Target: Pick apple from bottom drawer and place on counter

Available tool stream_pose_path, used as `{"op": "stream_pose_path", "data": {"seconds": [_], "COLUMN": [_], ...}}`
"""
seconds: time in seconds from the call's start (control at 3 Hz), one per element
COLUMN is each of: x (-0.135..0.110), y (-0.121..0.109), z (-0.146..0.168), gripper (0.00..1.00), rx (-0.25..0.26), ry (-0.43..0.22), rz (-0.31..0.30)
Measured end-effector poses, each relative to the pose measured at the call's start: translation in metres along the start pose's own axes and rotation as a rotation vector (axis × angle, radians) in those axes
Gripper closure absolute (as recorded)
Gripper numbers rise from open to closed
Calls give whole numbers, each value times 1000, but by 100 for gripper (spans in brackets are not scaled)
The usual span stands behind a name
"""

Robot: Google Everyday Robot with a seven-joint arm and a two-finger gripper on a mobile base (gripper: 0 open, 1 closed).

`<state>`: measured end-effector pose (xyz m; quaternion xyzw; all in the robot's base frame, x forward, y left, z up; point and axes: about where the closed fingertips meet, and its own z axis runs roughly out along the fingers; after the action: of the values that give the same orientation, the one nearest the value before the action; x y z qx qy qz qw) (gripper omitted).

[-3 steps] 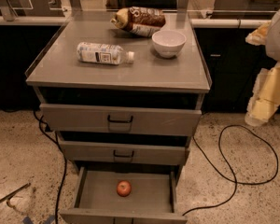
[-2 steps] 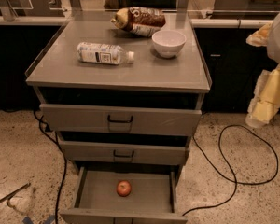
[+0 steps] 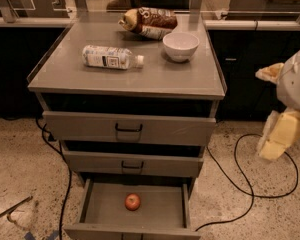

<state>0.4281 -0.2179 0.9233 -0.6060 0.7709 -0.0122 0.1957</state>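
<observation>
Hand (image 3: pixel 279 136) lower now, right of grey counter (image 3: pixel 160 76), above speckled floor (image 3: pixel 20 169)

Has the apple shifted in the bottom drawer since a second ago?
No. The apple sits at the same spot in the bottom drawer; the gripper, right of the counter, has lowered.

I see the flat grey metal counter (image 3: pixel 155 81) with a dull, brushed sheen, and the shallow grey metal bottom drawer (image 3: pixel 160 211) is equally matt inside. The small red-orange apple (image 3: pixel 132 201) there has smooth, faintly shiny skin. The round white bowl (image 3: pixel 180 46) looks glazed and glossy, and the brown snack bag (image 3: pixel 149 22) is crinkled and shiny. The cream gripper (image 3: pixel 276 141), at the right edge beside the cabinet, looks like smooth matt plastic.
</observation>
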Motion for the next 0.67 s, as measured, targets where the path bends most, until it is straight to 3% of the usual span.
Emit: {"op": "stream_pose_path", "data": {"seconds": [0.67], "x": [10], "y": [47], "z": [69], "gripper": [0], "rx": [-38], "ry": [-28], "rz": [-3]}}
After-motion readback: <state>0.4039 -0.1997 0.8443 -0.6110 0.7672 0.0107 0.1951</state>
